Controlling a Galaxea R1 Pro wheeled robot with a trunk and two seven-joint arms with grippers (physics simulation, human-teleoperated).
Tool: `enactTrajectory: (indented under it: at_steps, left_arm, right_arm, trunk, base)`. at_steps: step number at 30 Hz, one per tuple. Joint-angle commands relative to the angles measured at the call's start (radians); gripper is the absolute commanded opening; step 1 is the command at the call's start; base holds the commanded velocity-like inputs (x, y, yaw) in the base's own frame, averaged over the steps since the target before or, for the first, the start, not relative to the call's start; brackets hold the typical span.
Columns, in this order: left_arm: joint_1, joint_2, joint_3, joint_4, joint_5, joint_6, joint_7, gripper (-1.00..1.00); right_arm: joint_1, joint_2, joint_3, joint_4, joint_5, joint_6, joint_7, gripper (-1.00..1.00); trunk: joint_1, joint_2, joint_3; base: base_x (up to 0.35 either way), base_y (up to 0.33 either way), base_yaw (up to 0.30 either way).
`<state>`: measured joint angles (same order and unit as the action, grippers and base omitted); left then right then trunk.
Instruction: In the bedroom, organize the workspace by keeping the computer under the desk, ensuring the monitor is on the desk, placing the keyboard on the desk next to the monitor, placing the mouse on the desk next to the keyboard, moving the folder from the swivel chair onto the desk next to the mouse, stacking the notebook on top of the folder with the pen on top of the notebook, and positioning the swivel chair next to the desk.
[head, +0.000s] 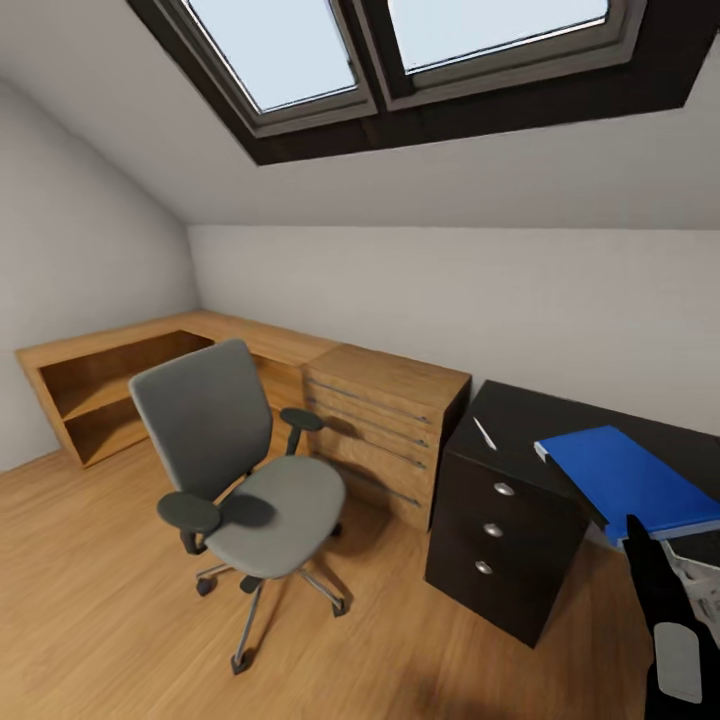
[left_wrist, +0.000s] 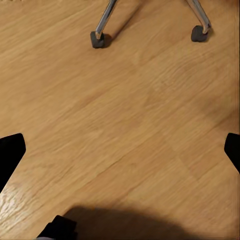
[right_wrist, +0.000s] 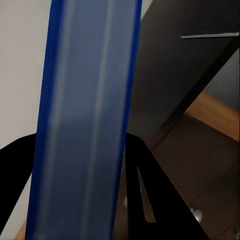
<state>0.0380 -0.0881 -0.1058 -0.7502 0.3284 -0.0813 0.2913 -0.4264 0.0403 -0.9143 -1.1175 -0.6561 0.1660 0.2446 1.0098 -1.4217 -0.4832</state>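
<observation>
While the right gripper (right_wrist: 82, 165) pinches the blue folder (head: 625, 480) above the desk (head: 510, 420), the left gripper's (left_wrist: 122, 150) fingers are spread wide over the floor (left_wrist: 130, 125).

Daylight is entering through the skylight (head: 400, 60) at upper frame, casting soft shadows under the swivel chair (head: 240, 470); wide-angle distortion is bending edges; the folder (right_wrist: 82, 120) is appearing blurred.

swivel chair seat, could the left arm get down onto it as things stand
Probably yes. The grey swivel chair has a bare seat, and the left tool hangs open over the wood-plank floor by the chair's castors, with nothing between. The blue folder is shut in the right tool.
</observation>
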Motion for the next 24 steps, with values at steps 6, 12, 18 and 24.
enactTrajectory:
  at_steps: [6,12,18,24]
  left_arm:
    - [0.0,0.001,-0.005,-0.001,0.011,-0.004,0.006,1.0]
    - [0.0,0.001,-0.006,-0.001,0.011,-0.005,0.006,1.0]
    - [0.0,0.001,-0.006,-0.001,0.011,-0.005,0.006,1.0]
    - [0.0,0.002,-0.006,0.0,0.011,-0.005,0.005,1.0]
  right_arm:
    - [-0.002,0.001,-0.002,0.009,-0.01,0.009,0.005,-1.0]
    - [-0.002,0.001,-0.002,0.011,-0.01,0.009,0.005,-1.0]
    - [-0.002,0.001,-0.002,0.011,-0.01,0.009,0.005,-1.0]
    - [-0.002,0.002,0.005,0.011,-0.01,0.009,0.005,-1.0]
  trunk:
    - [-0.023,0.042,0.018]
    - [-0.046,0.084,0.037]
    - [-0.069,0.126,0.056]
    - [-0.092,0.168,0.074]
  base:
    - [0.0,0.0,-0.295]
    - [0.0,0.0,-0.295]
    - [0.0,0.0,-0.295]
    - [0.0,0.0,-0.295]
